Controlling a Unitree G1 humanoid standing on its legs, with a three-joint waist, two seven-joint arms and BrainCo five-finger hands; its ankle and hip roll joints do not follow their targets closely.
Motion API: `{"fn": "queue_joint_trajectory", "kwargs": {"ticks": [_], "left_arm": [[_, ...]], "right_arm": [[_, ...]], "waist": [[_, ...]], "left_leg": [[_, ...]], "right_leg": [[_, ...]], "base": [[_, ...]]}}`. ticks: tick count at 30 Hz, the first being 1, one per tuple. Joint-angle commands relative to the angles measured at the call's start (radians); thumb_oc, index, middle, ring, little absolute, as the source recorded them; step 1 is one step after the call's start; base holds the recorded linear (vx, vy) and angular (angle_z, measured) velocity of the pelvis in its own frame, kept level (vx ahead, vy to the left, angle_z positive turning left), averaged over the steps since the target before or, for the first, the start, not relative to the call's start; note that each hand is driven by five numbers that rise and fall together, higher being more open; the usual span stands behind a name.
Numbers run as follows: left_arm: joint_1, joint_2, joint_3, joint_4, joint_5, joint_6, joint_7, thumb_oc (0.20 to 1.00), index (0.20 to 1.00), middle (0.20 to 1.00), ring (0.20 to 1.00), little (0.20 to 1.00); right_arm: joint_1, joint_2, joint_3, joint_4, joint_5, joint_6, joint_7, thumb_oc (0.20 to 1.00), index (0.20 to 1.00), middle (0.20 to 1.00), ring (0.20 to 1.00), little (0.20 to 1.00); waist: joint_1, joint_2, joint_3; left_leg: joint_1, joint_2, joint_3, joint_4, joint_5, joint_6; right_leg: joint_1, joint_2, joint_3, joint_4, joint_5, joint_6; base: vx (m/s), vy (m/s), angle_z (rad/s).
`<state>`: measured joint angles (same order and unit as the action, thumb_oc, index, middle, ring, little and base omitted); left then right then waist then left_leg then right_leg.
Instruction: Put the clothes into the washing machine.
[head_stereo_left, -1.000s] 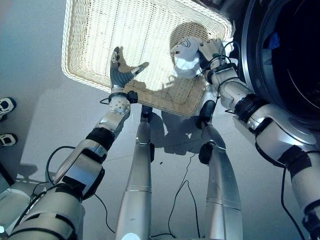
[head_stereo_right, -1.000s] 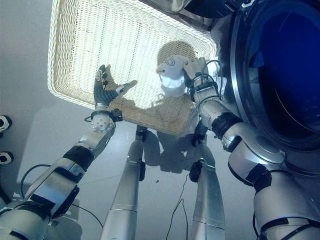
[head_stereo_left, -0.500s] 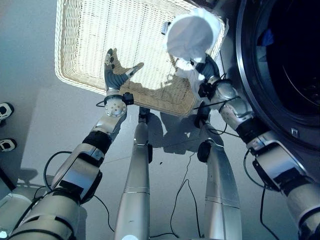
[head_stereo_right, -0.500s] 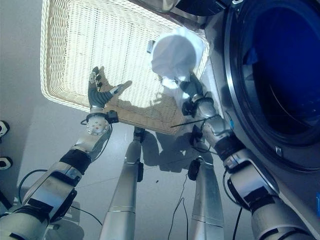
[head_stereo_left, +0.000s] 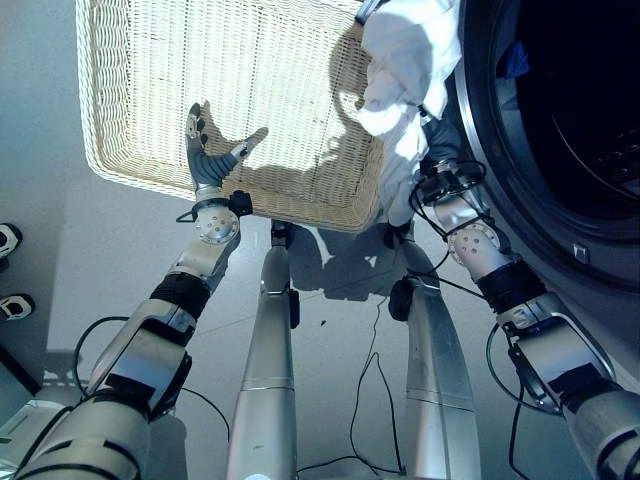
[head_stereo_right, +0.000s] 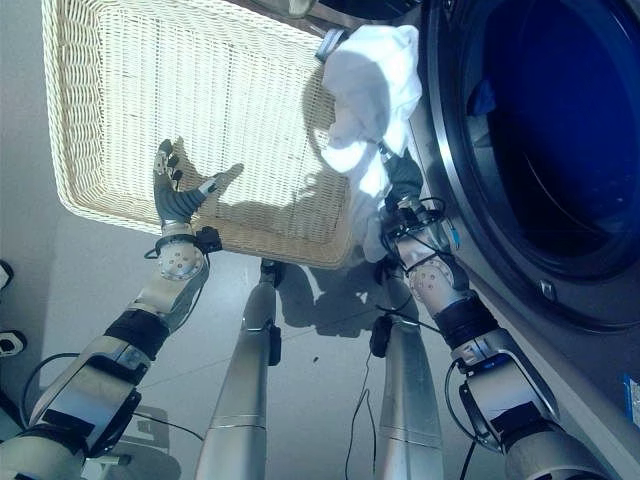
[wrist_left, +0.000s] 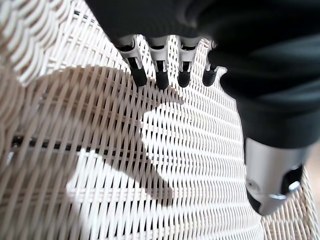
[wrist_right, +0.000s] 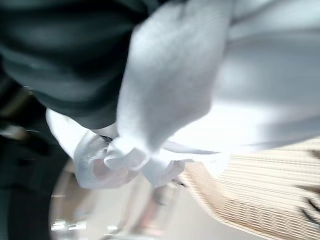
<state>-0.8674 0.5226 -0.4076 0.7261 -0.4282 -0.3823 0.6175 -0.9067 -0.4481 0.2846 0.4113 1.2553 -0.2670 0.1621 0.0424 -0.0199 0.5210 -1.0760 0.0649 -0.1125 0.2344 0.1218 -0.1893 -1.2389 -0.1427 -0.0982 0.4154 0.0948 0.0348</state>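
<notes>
Beside the woven basket, right hand grips crumpled white cloth; left hand splayed wide.

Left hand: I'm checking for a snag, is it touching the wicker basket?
Cannot tell. The left wrist view shows the left hand with straight fingers close over the basket, but neither contact nor a gap is plain.
</notes>
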Motion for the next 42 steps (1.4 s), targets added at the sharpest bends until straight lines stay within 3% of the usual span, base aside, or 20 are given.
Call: {"fn": "queue_joint_trajectory", "kwargs": {"ticks": [1,10,15,16,17,19,20,22,23,25,26,27,29,30,31,37,39,42], "left_arm": [[-0.008,-0.030,0.055,0.018,-0.043,-0.021,-0.043,1.000,1.000,1.000,1.000,1.000],[-0.009,-0.016,0.061,0.034,-0.056,-0.031,-0.050,1.000,1.000,1.000,1.000,1.000],[-0.031,0.006,0.055,0.066,-0.084,-0.038,-0.064,1.000,1.000,1.000,1.000,1.000],[-0.053,0.013,0.045,0.084,-0.099,-0.035,-0.077,1.000,1.000,1.000,1.000,1.000],[-0.065,0.019,0.034,0.092,-0.110,-0.028,-0.082,1.000,1.000,1.000,1.000,1.000],[-0.063,0.032,0.026,0.101,-0.128,-0.032,-0.096,1.000,1.000,1.000,1.000,1.000],[-0.051,0.036,0.021,0.103,-0.133,-0.042,-0.100,1.000,1.000,1.000,1.000,1.000],[0.025,0.040,0.002,0.086,-0.134,-0.106,-0.085,1.000,1.000,1.000,1.000,1.000],[0.025,0.040,0.002,0.086,-0.134,-0.106,-0.085,1.000,1.000,1.000,1.000,1.000],[0.062,0.046,-0.001,0.069,-0.135,-0.125,-0.079,1.000,1.000,1.000,1.000,1.000],[0.062,0.046,-0.001,0.069,-0.135,-0.125,-0.079,1.000,1.000,1.000,1.000,1.000],[0.115,0.081,0.004,0.031,-0.145,-0.131,-0.080,1.000,1.000,1.000,1.000,1.000],[0.127,0.090,0.007,0.023,-0.144,-0.132,-0.082,1.000,1.000,1.000,1.000,1.000],[0.127,0.090,0.007,0.023,-0.144,-0.132,-0.082,1.000,1.000,1.000,1.000,1.000],[0.153,0.112,0.026,0.006,-0.153,-0.127,-0.094,1.000,1.000,1.000,1.000,1.000],[0.146,0.133,0.045,0.020,-0.165,-0.111,-0.142,1.000,1.000,1.000,1.000,1.000],[0.128,0.138,0.034,0.041,-0.170,-0.114,-0.165,1.000,1.000,1.000,1.000,1.000],[0.121,0.141,0.026,0.059,-0.189,-0.120,-0.179,1.000,1.000,1.000,1.000,1.000]], "right_arm": [[0.012,-0.038,-0.042,-0.131,0.104,-0.122,0.041,0.200,0.200,0.200,0.200,0.200],[0.033,-0.062,-0.110,-0.094,0.148,-0.152,0.020,0.200,0.200,0.200,0.200,0.200],[0.018,-0.110,-0.154,0.052,0.185,-0.133,-0.032,0.200,0.200,0.200,0.200,0.200],[-0.015,-0.129,-0.149,0.151,0.191,-0.103,-0.098,0.200,0.200,0.200,0.200,0.200],[-0.054,-0.153,-0.147,0.213,0.216,-0.117,-0.191,0.200,0.200,0.200,0.200,0.200],[-0.129,-0.207,-0.168,0.302,0.290,-0.146,-0.262,0.200,0.200,0.200,0.200,0.200],[-0.157,-0.233,-0.180,0.337,0.294,-0.183,-0.298,0.200,0.200,0.200,0.200,0.200],[-0.268,-0.335,-0.181,0.426,0.181,-0.359,-0.540,0.200,0.200,0.200,0.200,0.200],[-0.268,-0.335,-0.181,0.426,0.181,-0.359,-0.540,0.200,0.200,0.200,0.200,0.200],[-0.311,-0.385,-0.179,0.432,0.089,-0.420,-0.685,0.200,0.200,0.200,0.200,0.200],[-0.311,-0.385,-0.179,0.432,0.089,-0.420,-0.685,0.200,0.200,0.200,0.200,0.200],[-0.363,-0.506,-0.173,0.405,-0.083,-0.451,-0.955,0.278,0.278,0.278,0.278,0.278],[-0.370,-0.542,-0.176,0.399,-0.125,-0.448,-1.005,0.429,0.429,0.429,0.429,0.429],[-0.370,-0.542,-0.176,0.399,-0.125,-0.448,-1.005,0.429,0.429,0.429,0.429,0.429],[-0.343,-0.623,-0.194,0.371,-0.148,-0.438,-1.036,1.000,1.000,1.000,1.000,1.000],[-0.316,-0.657,-0.204,0.358,-0.123,-0.387,-0.991,1.000,1.000,1.000,1.000,1.000],[-0.327,-0.655,-0.189,0.416,-0.096,-0.388,-0.947,1.000,1.000,1.000,1.000,1.000],[-0.352,-0.648,-0.154,0.458,-0.133,-0.373,-0.962,1.000,1.000,1.000,1.000,1.000]], "waist": [[-0.042,0.052,-0.001],[-0.053,0.047,-0.001],[-0.060,0.044,-0.001],[-0.056,0.047,-0.001],[-0.053,0.050,-0.001],[-0.048,0.055,-0.001],[-0.045,0.056,-0.001],[-0.034,0.057,-0.001],[-0.034,0.057,-0.001],[-0.029,0.053,-0.001],[-0.029,0.053,-0.001],[-0.035,0.035,-0.001],[-0.039,0.028,-0.001],[-0.039,0.028,-0.001],[-0.055,0.011,-0.001],[-0.056,-0.004,-0.001],[-0.047,0.000,-0.001],[-0.040,0.013,-0.001]], "left_leg": [[0.020,-0.122,0.092,-0.034,0.032,0.121],[0.023,-0.116,0.097,-0.036,0.026,0.120],[0.024,-0.110,0.099,-0.032,0.018,0.113],[0.029,-0.108,0.101,-0.035,0.019,0.110],[0.035,-0.109,0.097,-0.034,0.018,0.109],[0.038,-0.105,0.093,-0.023,0.010,0.106],[0.037,-0.102,0.093,-0.019,0.006,0.105],[0.039,-0.098,0.084,-0.019,-0.008,0.106],[0.039,-0.098,0.084,-0.019,-0.008,0.106],[0.042,-0.099,0.078,-0.020,-0.012,0.109],[0.042,-0.099,0.078,-0.020,-0.012,0.109],[0.049,-0.098,0.072,-0.016,-0.017,0.114],[0.048,-0.097,0.071,-0.014,-0.017,0.116],[0.048,-0.097,0.071,-0.014,-0.017,0.116],[0.054,-0.097,0.067,-0.005,-0.020,0.119],[0.065,-0.103,0.060,-0.004,-0.023,0.127],[0.064,-0.112,0.052,-0.004,-0.021,0.127],[0.061,-0.121,0.045,-0.009,-0.019,0.129]], "right_leg": [[0.086,0.113,-0.068,-0.082,0.052,0.087],[0.089,0.112,-0.066,-0.083,0.054,0.093],[0.092,0.108,-0.064,-0.090,0.058,0.098],[0.097,0.108,-0.065,-0.093,0.058,0.097],[0.101,0.112,-0.062,-0.094,0.059,0.095],[0.107,0.111,-0.059,-0.092,0.055,0.095],[0.108,0.108,-0.058,-0.089,0.052,0.095],[0.115,0.111,-0.056,-0.094,0.051,0.095],[0.115,0.111,-0.056,-0.094,0.051,0.095],[0.119,0.113,-0.058,-0.092,0.050,0.093],[0.119,0.113,-0.058,-0.092,0.050,0.093],[0.133,0.126,-0.058,-0.093,0.050,0.090],[0.136,0.128,-0.057,-0.092,0.051,0.089],[0.136,0.128,-0.057,-0.092,0.051,0.089],[0.147,0.139,-0.050,-0.095,0.053,0.086],[0.162,0.145,-0.046,-0.102,0.046,0.082],[0.163,0.140,-0.048,-0.106,0.044,0.082],[0.157,0.137,-0.049,-0.110,0.042,0.079]], "base": [[0.00,0.000,0.00],[0.00,-0.001,-0.01],[-0.01,-0.002,-0.05],[0.00,-0.004,-0.08],[0.01,-0.015,-0.07],[0.01,-0.005,-0.04],[0.00,0.000,0.00],[0.00,0.000,0.00],[0.00,0.000,0.00],[0.00,0.000,0.00],[0.00,0.000,0.00],[0.00,0.000,0.00],[0.00,0.000,0.00],[0.00,0.000,0.00],[0.00,0.000,0.00],[0.00,0.000,0.00],[0.02,-0.023,-0.03],[0.00,0.000,0.00]]}}
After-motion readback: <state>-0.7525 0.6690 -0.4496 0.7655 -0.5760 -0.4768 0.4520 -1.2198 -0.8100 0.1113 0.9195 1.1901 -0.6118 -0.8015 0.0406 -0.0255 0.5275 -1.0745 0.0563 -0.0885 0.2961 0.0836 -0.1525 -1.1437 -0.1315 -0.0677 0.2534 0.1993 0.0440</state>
